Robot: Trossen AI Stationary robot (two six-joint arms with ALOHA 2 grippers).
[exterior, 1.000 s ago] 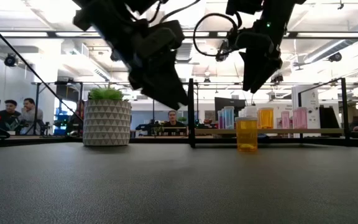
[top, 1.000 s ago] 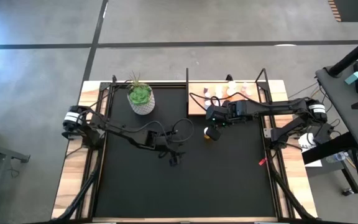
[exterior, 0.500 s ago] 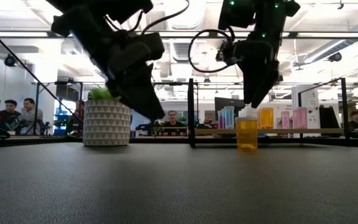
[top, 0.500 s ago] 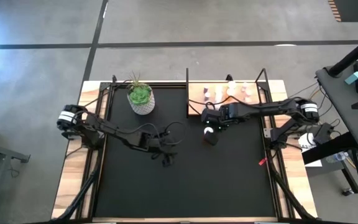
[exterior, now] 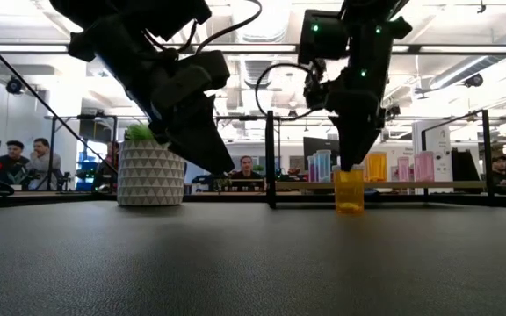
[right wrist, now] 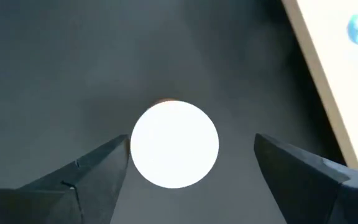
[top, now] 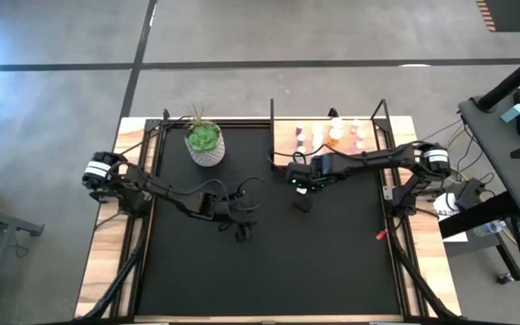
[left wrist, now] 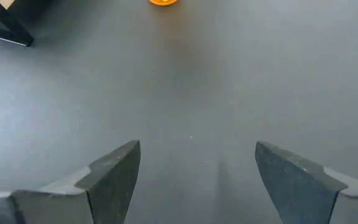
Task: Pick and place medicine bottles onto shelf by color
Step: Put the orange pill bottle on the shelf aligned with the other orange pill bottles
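An orange medicine bottle (exterior: 350, 193) with a white cap (right wrist: 174, 144) stands upright on the black mat. My right gripper (right wrist: 191, 163) hangs open right over it, pointing steeply down, one finger on either side of the cap with a gap to each. In the high view this gripper (top: 301, 197) hides the bottle. My left gripper (top: 240, 233) is open over bare mat near the table's middle, with nothing between its fingers (left wrist: 197, 165); the orange bottle (left wrist: 163, 2) lies ahead of it. The light-wood shelf (top: 287, 149) at the far right carries several bottles (top: 337, 134).
A white pot with a green plant (top: 204, 144) stands at the far left of the mat. Black upright posts (exterior: 271, 158) mark the shelf's ends. Blue, orange and pink bottles (exterior: 376, 165) stand in a row on the shelf behind the orange one. People sit beyond the table.
My right gripper has come down and toward the table's near edge, until its fingertips stand around the orange bottle's cap; the bottle has stayed put. My left gripper has gone down a little and toward the table's left edge.
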